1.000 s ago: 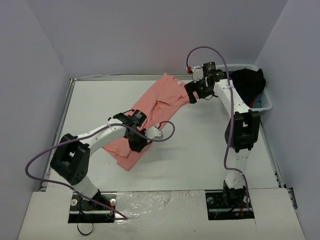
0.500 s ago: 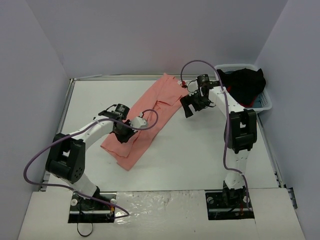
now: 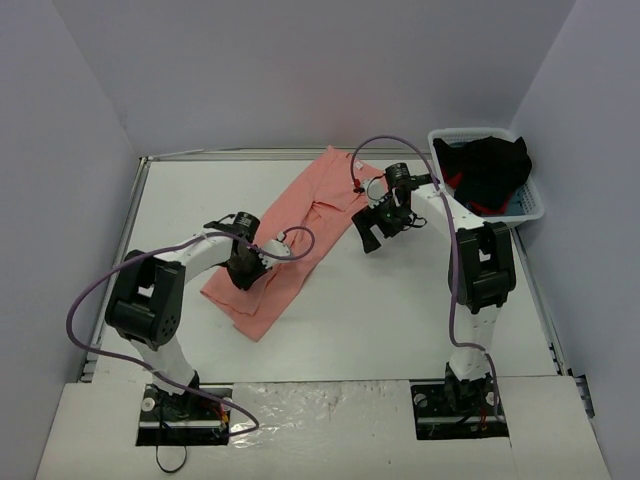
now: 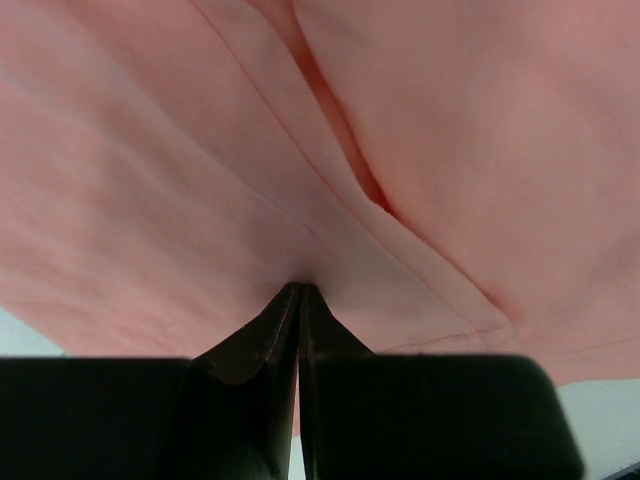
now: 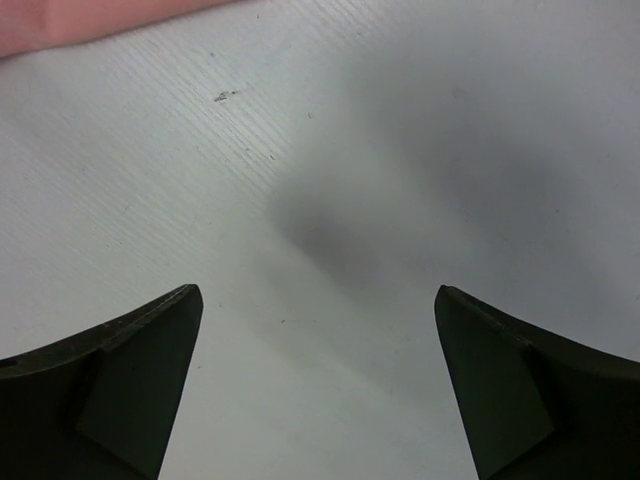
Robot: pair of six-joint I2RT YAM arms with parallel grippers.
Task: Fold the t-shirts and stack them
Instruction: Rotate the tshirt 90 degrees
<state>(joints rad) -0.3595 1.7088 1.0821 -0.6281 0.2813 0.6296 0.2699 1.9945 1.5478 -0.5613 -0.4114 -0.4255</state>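
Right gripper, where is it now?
Top view, centre-right: the right gripper hovers open over the white table, just right of the salmon-pink cloth t-shirt and left of the white plastic basket.

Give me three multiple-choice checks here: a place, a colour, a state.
1. Where is the white basket? A. near left corner B. far right corner C. table centre
2. What colour is the t-shirt lying on the table? A. salmon pink B. navy C. green
3. What state is the right hand in? A. shut on cloth B. open over bare table C. out of view

1 B: the top view has it at the far right.
2 A: it is pink in the top and left wrist views.
3 B: the right wrist view shows it spread wide over white surface.
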